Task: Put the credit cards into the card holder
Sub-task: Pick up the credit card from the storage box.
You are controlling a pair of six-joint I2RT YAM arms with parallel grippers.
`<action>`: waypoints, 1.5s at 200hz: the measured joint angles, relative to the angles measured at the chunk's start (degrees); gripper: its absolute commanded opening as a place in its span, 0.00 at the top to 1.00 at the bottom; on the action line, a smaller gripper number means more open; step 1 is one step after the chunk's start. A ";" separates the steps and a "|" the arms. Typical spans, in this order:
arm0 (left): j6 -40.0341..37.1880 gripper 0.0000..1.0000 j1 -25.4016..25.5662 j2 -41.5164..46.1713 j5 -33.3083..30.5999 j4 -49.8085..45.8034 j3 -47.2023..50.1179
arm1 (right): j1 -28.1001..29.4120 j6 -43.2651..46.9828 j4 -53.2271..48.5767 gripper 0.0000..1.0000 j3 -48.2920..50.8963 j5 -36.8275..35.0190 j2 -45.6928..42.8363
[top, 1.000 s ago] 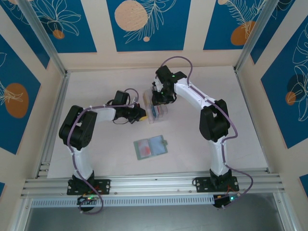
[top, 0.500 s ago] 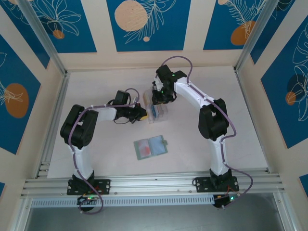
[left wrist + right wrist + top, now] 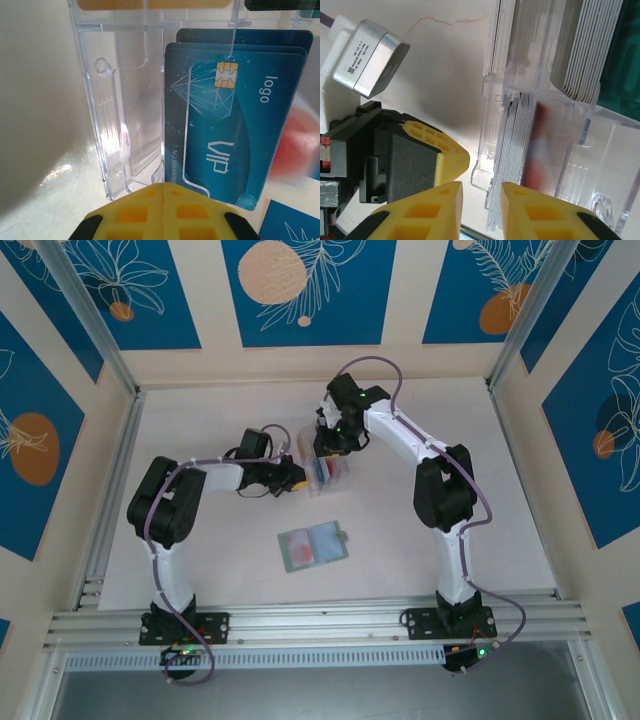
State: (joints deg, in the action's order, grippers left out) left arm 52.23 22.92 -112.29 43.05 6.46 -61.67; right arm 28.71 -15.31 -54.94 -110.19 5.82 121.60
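While the pale table (image 3: pixel 450 420) spreads wide in the top view, the left arm (image 3: pixel 165 510) bends in from its base and reaches to the right. The right arm (image 3: pixel 440 490) arches over from the other side. Both end near the middle of the table's far half.

A clear rack (image 3: pixel 330 475) stands there between the two hands, its slots packed with cards. The wallet (image 3: pixel 313 546) lies open and flat nearer the bases, its tab to the right. It is well apart from the rack and from both hands, and red shows through its left half.

The left hand (image 3: pixel 293 477) is closed, its yellow fingers pressed together on nothing. Its tip sits just beside the rack's left wall; whether it touches cannot be told. The right hand (image 3: pixel 325 448) hangs over the rack's far end. In its wrist view, its fingers (image 3: pixel 540 215) stand slightly apart, with the edges of cards in the rack seen between them.

In the left wrist view, blue cards (image 3: pixel 235 125) stand one behind another in the rack. The front one bears a gold chip, "VIP" and "logo". In the right wrist view, grey card edges fill the slots and one red card is blurred.
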 measured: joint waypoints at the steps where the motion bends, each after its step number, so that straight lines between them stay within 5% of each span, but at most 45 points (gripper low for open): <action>1: 0.00 0.99 0.00 0.00 0.00 0.02 0.00 | 0.02 0.00 0.00 0.72 0.00 -0.02 -0.02; 125: -0.02 0.99 0.00 -0.09 0.02 0.00 -0.07 | 0.92 0.61 -3.89 0.70 -1.77 -13.35 -0.46; 300: 0.00 0.99 0.13 -1.42 0.02 0.17 -0.92 | 3.21 1.86 -5.40 0.83 -4.59 -14.84 2.93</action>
State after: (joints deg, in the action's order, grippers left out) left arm 52.23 23.05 -113.71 43.07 6.63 -62.59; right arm 31.92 -13.45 -60.34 -114.78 -9.02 124.53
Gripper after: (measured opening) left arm 0.038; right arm 0.182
